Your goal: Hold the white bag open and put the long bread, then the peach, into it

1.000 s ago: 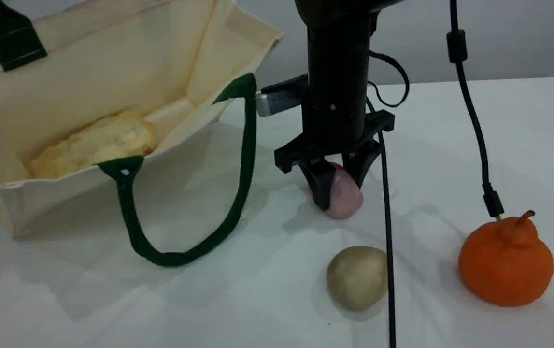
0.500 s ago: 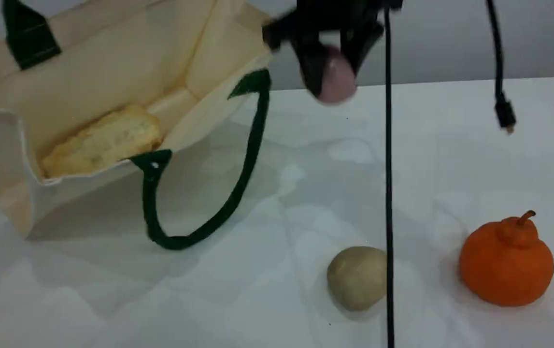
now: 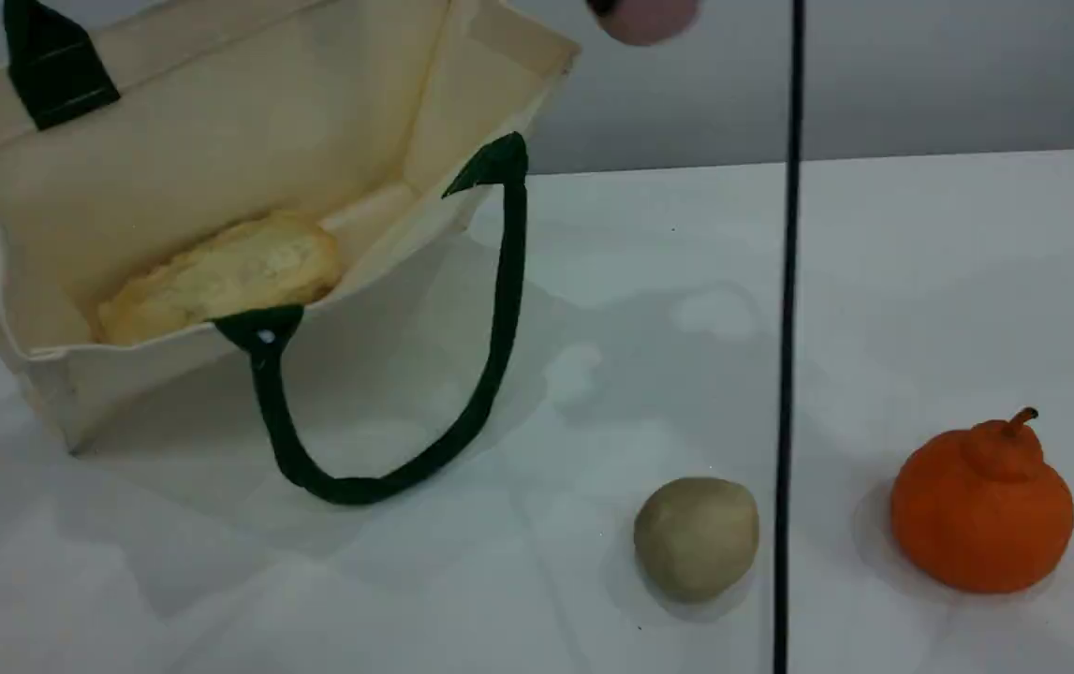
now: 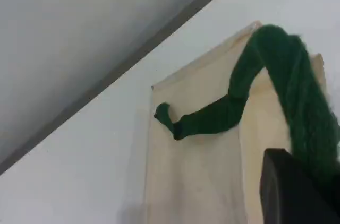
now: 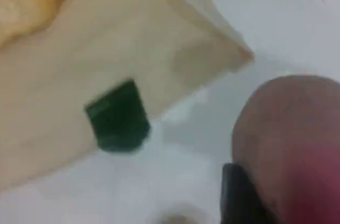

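The white bag [image 3: 171,159] stands open at the left, its mouth facing the camera, with the long bread [image 3: 218,276] lying inside. In the left wrist view my left gripper [image 4: 311,184] is shut on the bag's dark green handle [image 4: 281,70], holding that side up. High at the scene's top edge hangs the peach [image 3: 646,19], just right of the bag's mouth. My right gripper [image 5: 249,203] is shut on the peach [image 5: 292,134], and its camera looks down on the bag's rim [image 5: 106,49]. Both arms are almost wholly out of the scene view.
A tan ball [image 3: 696,535] and an orange stemmed fruit [image 3: 981,510] sit on the white table [image 3: 920,281] at the front right. A black cable [image 3: 787,374] hangs down between them. The bag's front handle [image 3: 490,374] loops onto the table.
My right gripper rose from the table with the peach, up to the top edge of the scene. The bag shifted slightly, its right corner lifting.
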